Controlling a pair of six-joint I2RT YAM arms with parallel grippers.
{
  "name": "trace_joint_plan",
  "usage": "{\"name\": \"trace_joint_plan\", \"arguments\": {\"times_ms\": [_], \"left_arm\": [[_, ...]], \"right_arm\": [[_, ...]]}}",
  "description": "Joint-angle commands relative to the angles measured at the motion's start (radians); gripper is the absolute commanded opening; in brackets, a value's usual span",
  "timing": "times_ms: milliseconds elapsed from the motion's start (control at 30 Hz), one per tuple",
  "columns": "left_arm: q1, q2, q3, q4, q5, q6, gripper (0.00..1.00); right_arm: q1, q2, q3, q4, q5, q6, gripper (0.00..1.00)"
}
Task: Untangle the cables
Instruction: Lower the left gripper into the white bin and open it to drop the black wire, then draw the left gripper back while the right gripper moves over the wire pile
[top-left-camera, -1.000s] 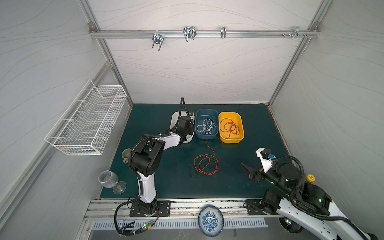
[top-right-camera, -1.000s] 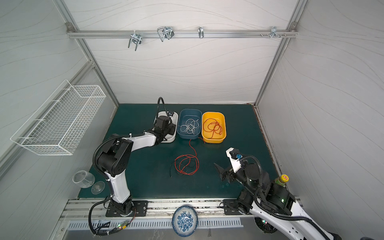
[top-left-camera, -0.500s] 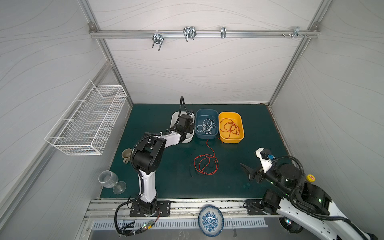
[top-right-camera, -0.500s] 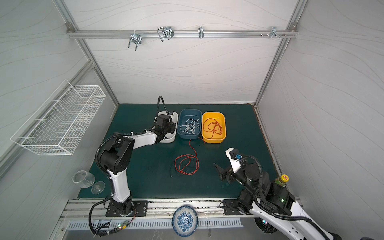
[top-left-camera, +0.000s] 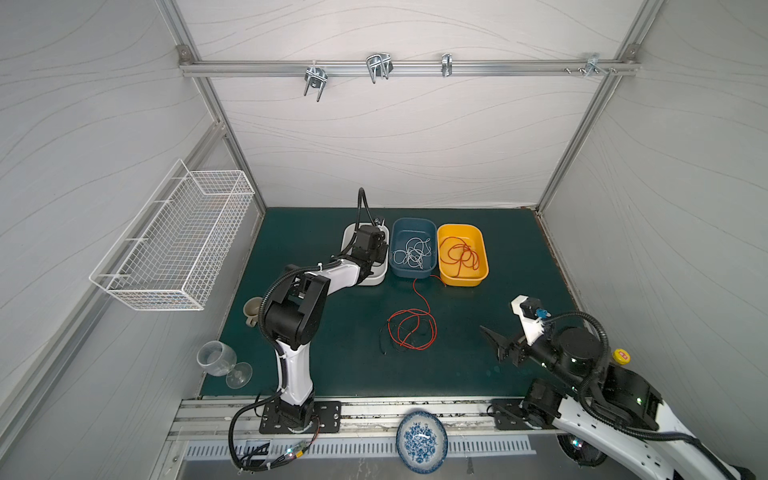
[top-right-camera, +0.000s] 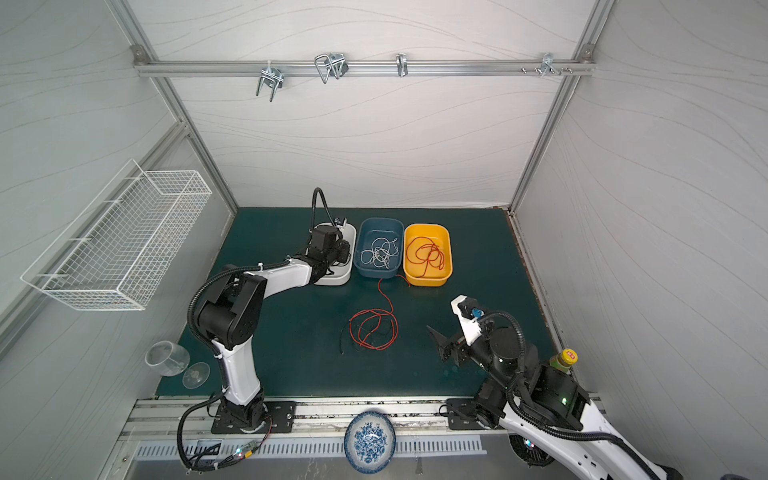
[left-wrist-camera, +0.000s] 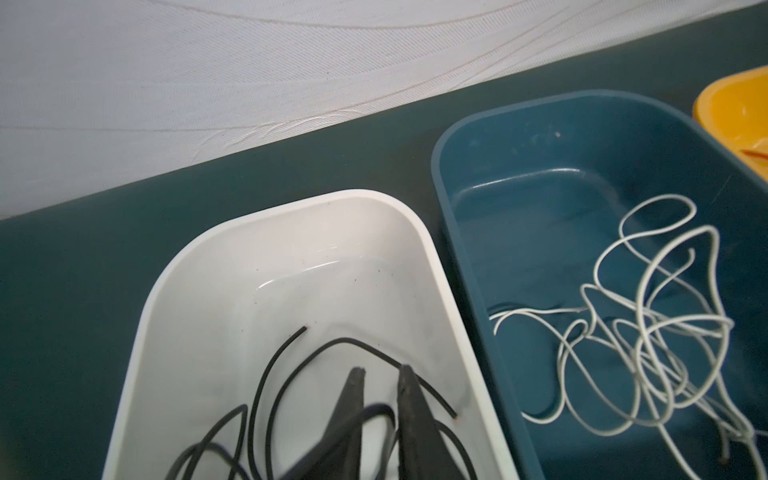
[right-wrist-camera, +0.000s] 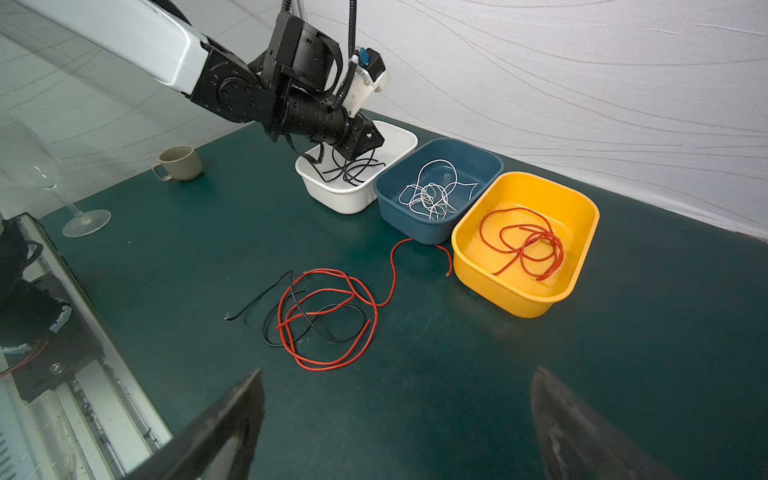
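Your right pincer (right-wrist-camera: 397, 374) is wide and empty, your left pincer (left-wrist-camera: 381, 369) looks barely apart in the white tray (left-wrist-camera: 291, 216), so pinch the light, floppy cables (top-left-camera: 411, 332) on the bench (top-left-camera: 332, 365) by the black end (top-left-camera: 381, 345) at 9 o'clock.

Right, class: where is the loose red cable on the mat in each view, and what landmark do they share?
Top view: red cable in the middle of the mat, before the blue tray.
Top view: red cable, same spot.
Left wrist: not in it.
Right wrist: before the blue tray, crossing a black cable.
Shared landmark: the blue tray with white cables.
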Motion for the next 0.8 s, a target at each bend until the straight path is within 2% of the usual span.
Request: {"name": "trace_joint_plan", "arguments": {"times_ms": [0, 300, 533, 767], "left_arm": [[0.005, -0.047, 0.048, -0.008, 0.006, -0.022, 0.22], [0.016, -0.08, 0.073, -0.091, 0.031, -0.077, 0.37], [0.035, -0.129, 0.098, -0.145, 0.045, -0.135, 0.42], [0.07, -0.217, 0.089, -0.192, 0.083, -0.251, 0.46]], "right_arm": [[0.004, -0.001, -0.007, 0.021, -0.01, -0.015, 0.99], [0.004, -0.004, -0.005, 0.018, -0.012, -0.015, 0.99], [0.004, -0.007, -0.005, 0.017, -0.008, -0.015, 0.99], [0.004, -0.006, -0.005, 0.015, -0.006, -0.011, 0.99]]}}
